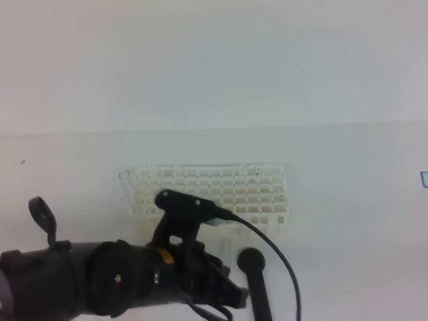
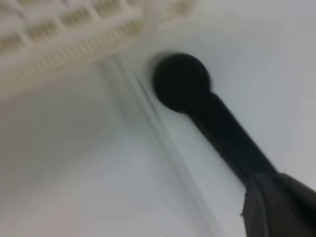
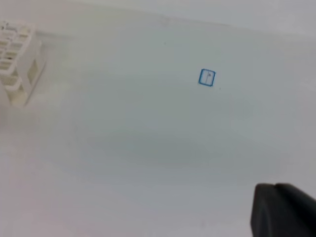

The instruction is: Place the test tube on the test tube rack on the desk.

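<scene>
The clear test tube [image 2: 148, 128], likely light, slick and fragile, lies on the desk [image 1: 348, 200] beside the test tube rack [image 1: 214, 190]; left gripper's [image 2: 182, 84] finger spacing is unclear, so grasp mid-length.

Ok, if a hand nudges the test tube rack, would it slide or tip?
Probably slides: the test tube rack is an open plastic lattice, likely light, on short legs over a smooth desk. Tipping seems unlikely, since it sits wide and low.

One test tube rack [image 1: 212, 190], one desk [image 1: 348, 174], one blue square mark [image 3: 207, 78].
</scene>
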